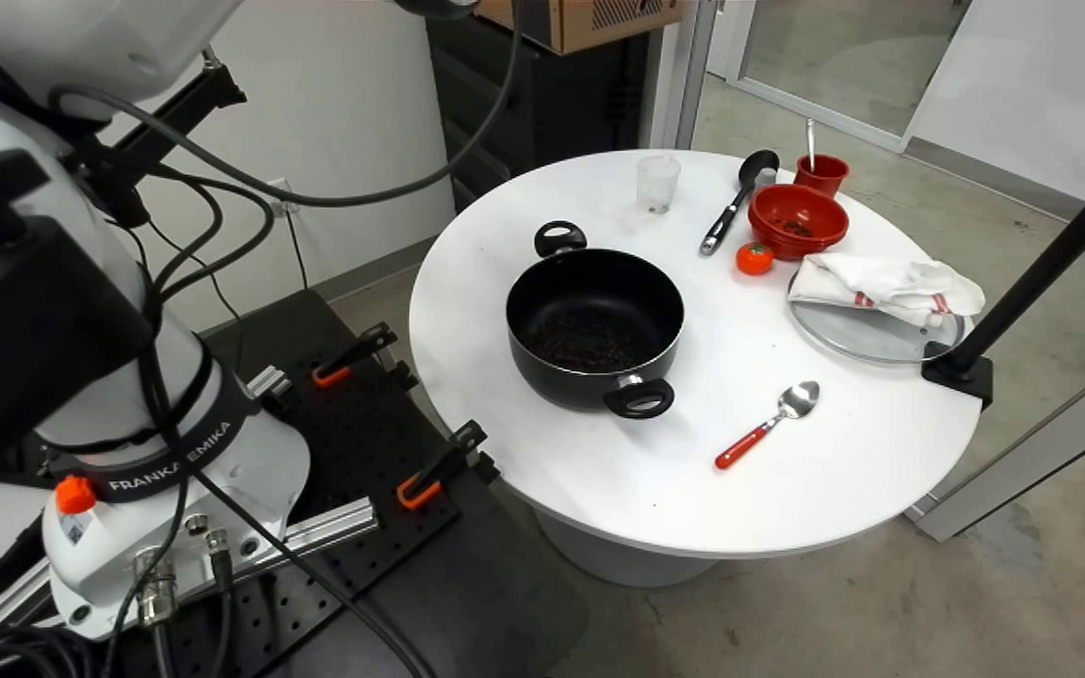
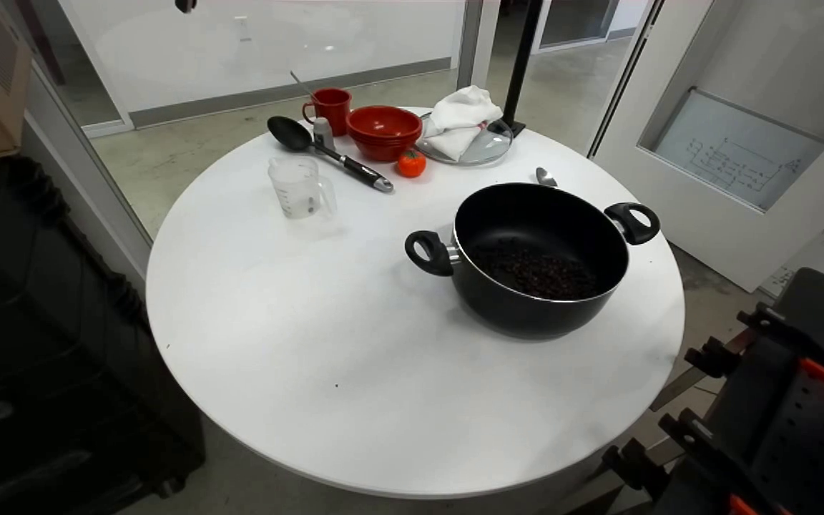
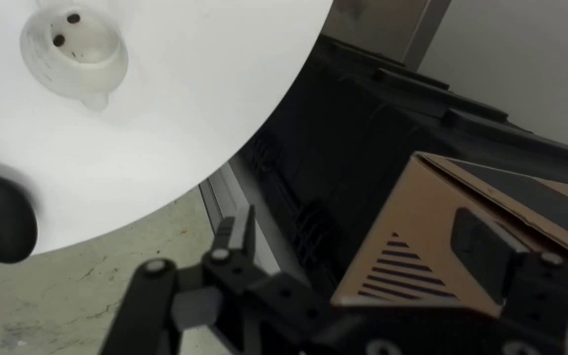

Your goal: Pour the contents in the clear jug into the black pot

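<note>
In an exterior view your broadest open room on the round tabletop (image 2: 312, 400) runs from the clear jug (image 2: 294, 187) and the black pot (image 2: 526, 318) to the near edge; more lies between the pot and one spoon (image 1: 757, 435). The one jug stands upright, apart from the pot, near the edge that faces a black case (image 3: 333, 128), with two dark pieces (image 3: 58, 40) and a few specks (image 3: 73, 54) inside. The one pot stands toward the edge by the arm's base (image 1: 251, 461), many dark pieces over its bottom. Your pincer (image 3: 360, 241) has its jaws spread wide and holds nothing; in the wrist view they show past the tabletop's curved edge, against floor (image 3: 131, 246), a carton (image 3: 407, 212) and the case. Away from the base you count one black ladle (image 2: 356, 169), one small greyish container (image 2: 322, 132), one red mug (image 2: 333, 111) with one utensil (image 1: 810, 143) in it, one tomato (image 2: 411, 164), stacked red bowls (image 2: 381, 147) whose number you cannot tell, and one glass lid (image 2: 492, 146) under one white cloth (image 2: 464, 116), beside one black pole (image 1: 1051, 266) at the edge.
</note>
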`<action>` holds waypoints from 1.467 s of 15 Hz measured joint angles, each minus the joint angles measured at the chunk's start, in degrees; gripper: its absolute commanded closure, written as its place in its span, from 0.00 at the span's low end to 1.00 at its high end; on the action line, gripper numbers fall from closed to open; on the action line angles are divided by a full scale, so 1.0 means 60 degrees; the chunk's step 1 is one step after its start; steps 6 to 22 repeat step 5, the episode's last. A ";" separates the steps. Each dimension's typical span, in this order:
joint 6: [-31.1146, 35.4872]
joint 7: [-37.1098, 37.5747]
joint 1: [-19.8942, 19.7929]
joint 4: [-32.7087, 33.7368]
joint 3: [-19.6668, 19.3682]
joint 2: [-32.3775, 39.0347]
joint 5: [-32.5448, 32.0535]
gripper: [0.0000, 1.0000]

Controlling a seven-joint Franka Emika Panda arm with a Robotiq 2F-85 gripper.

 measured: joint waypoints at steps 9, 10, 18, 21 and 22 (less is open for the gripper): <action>-0.0548 0.0105 0.0141 0.0091 -0.0053 -0.0368 -0.0136 0.00; -0.0548 0.0105 0.0141 0.0091 -0.0053 -0.0368 -0.0136 0.00; -0.0548 0.0105 0.0141 0.0091 -0.0053 -0.0368 -0.0136 0.00; -0.0548 0.0105 0.0141 0.0091 -0.0053 -0.0368 -0.0136 0.00; -0.0548 0.0105 0.0141 0.0091 -0.0053 -0.0368 -0.0136 0.00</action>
